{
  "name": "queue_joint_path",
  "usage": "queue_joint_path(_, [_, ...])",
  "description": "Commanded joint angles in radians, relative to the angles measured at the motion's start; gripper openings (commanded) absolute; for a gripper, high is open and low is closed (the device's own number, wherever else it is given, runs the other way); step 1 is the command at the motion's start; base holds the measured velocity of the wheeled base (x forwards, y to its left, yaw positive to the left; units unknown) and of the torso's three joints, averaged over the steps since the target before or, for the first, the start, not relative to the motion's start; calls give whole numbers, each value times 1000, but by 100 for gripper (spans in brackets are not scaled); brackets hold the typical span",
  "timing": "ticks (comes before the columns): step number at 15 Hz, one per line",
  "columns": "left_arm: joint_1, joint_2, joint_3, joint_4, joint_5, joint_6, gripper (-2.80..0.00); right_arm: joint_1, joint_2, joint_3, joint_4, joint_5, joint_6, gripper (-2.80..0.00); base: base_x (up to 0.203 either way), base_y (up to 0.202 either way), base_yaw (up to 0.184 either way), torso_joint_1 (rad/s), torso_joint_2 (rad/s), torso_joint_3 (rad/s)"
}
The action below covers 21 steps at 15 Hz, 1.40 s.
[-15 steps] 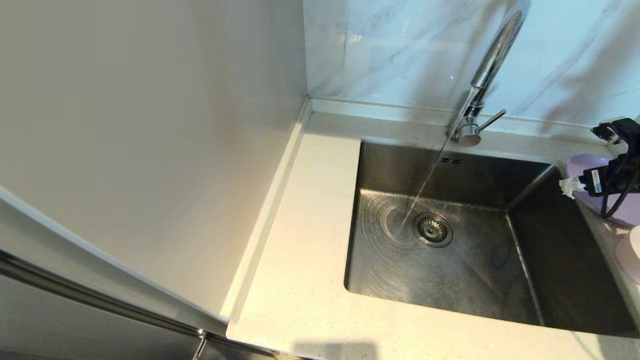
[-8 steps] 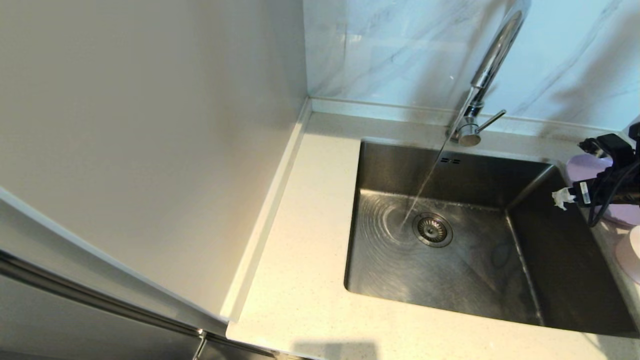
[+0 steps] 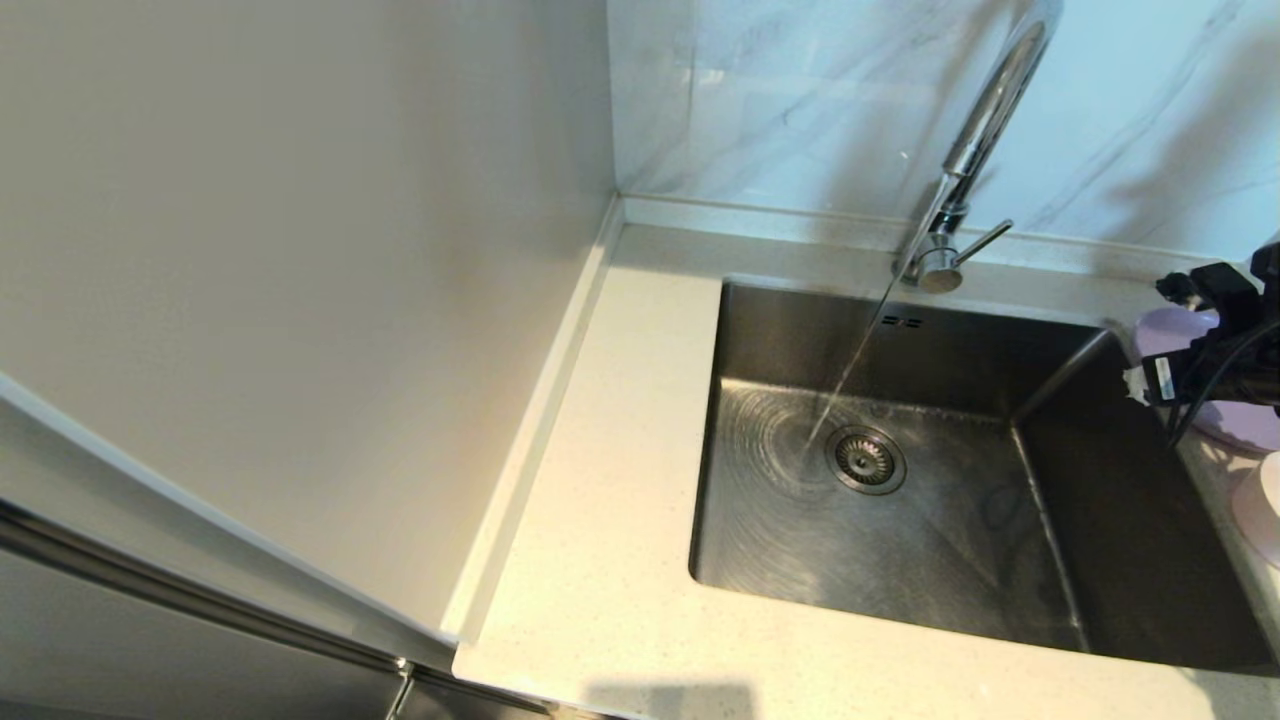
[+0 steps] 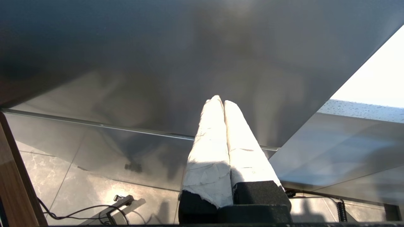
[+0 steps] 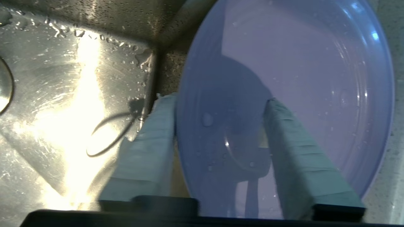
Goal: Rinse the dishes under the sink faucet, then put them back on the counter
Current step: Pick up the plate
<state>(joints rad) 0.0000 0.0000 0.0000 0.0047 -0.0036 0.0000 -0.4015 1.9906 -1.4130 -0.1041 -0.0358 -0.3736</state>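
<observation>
The lilac plate lies on the counter just right of the sink. The pale bowl sits nearer, at the view's right edge. My right gripper hangs at the plate's sink-side edge. In the right wrist view it is open astride the plate's rim, one finger over the plate and one outside. Water runs from the chrome faucet onto the basin floor beside the drain. My left gripper is shut and empty, parked low, outside the head view.
A tall pale cabinet panel stands along the counter's left side. Marble-veined tiles back the sink. The faucet's side lever points right. The wet basin wall lies right beside the plate.
My right gripper dipped a little over the sink's corner, then drew back right along the plate's rim. Water has kept running throughout. The left arm has stayed put.
</observation>
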Motion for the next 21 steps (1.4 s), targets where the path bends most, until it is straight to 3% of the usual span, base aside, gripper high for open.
queue_joint_path(1, [0,0,0,0,1,0,-280,0,0,0,-3,-1,-2,-280,0,0,0,0,0,0])
queue_joint_path(12, [0,0,0,0,1,0,-280,27,-122,44,-86,16,8,-280,0,0,0,0,0,0])
queue_joint_path(14, [0,0,0,0,0,0,-280,28,-190,96,-83,75,10,-280,0,0,0,0,0,0])
queue_joint_path(17, [0,0,0,0,1,0,-280,33,-306,195,-79,229,10,-280,0,0,0,0,0,0])
queue_joint_path(21, [0,0,0,0,1,0,-280,99,-382,276,-56,324,10,-280,0,0,0,0,0,0])
